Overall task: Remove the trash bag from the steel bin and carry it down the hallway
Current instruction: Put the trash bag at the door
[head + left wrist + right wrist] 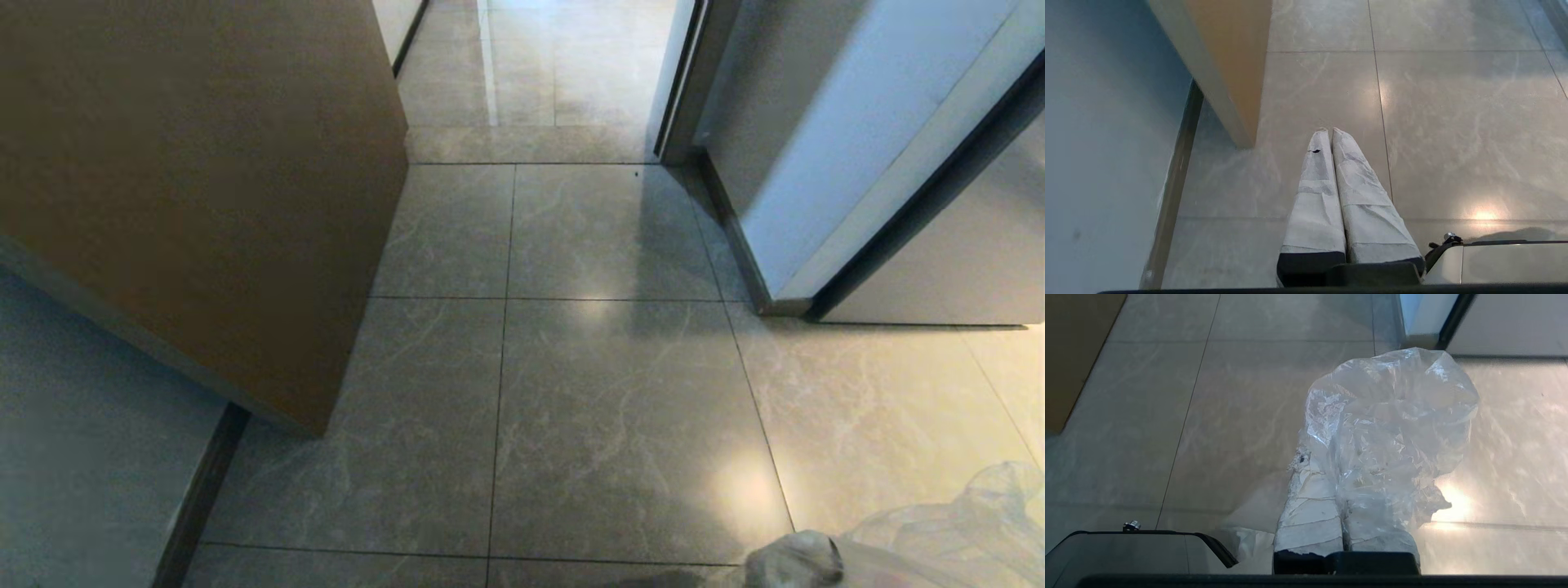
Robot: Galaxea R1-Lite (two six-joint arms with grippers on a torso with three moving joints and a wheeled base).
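Nearest my head camera, at the bottom right edge, I see the right gripper [796, 559] wrapped in pale tape, with the trash bag [963, 523] bunched beside it. I count one bag, two grippers and one brown door [204, 188], which stands open on the left. The left gripper [1329, 130] hangs over the floor, its two taped fingers [1314, 196] pressed together with nothing between them. The hallway [571, 359] runs ahead in glossy grey marbled tiles, with a white wall [824, 147] and dark skirting on the right. In the right wrist view the right gripper [1331, 473] is clamped tight on the clear crinkled trash bag [1392, 416], which billows over the fingertips, above the tiles.
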